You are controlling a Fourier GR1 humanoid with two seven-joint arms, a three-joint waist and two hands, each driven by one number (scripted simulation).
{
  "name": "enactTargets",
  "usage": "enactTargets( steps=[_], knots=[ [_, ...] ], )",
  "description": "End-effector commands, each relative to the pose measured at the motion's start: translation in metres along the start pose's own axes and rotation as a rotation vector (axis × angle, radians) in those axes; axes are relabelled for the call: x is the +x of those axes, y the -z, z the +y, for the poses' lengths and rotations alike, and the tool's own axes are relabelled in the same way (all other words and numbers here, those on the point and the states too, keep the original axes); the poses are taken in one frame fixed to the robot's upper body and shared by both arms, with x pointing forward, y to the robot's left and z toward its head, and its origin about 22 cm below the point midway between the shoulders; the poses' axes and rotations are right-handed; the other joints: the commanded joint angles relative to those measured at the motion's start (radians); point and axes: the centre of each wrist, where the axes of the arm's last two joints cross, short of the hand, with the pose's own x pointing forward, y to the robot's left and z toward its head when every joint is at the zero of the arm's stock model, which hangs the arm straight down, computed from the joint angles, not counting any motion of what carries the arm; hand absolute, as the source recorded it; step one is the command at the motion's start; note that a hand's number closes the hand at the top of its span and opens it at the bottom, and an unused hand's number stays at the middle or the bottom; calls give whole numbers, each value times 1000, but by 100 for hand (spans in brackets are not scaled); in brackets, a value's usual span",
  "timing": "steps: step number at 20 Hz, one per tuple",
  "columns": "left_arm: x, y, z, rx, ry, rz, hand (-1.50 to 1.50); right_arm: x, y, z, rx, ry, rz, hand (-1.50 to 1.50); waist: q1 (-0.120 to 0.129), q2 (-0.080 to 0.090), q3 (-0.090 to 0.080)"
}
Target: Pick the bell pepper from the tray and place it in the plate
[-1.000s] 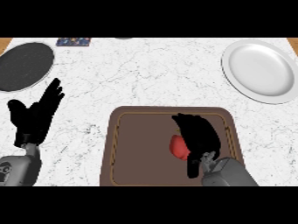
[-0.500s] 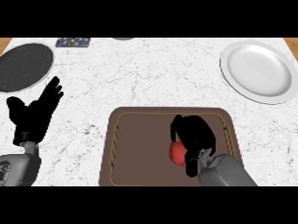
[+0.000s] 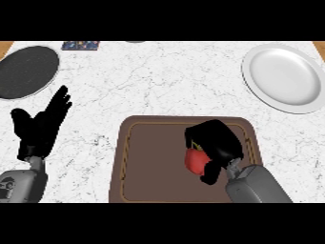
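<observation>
Grasp stage: we note right hand [image 3: 214,145] curled round bell pepper [image 3: 194,161] over tray [image 3: 151,157]; transfer to plate [image 3: 286,76] pending. Left hand [image 3: 42,126] rests open.

The tray [image 3: 144,162] lies at the lower centre of the worktop [image 3: 165,81], the bell pepper [image 3: 194,160] on its right part. The plate [image 3: 286,77] sits upper right, the frying pan [image 3: 23,72] upper left.
</observation>
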Motion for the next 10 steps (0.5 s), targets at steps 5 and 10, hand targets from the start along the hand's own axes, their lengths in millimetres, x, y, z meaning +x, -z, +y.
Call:
enactTargets(
  steps=[5,10],
  knots=[
    [5,-3,1,13,-8,-9,0,-43,-13,-35,-407,55,-151,150,-9,1,5],
    [-3,-7,-1,15,5,1,0,-54,-25,-81,-719,43,-49,150,-10,0,4]
  ],
)
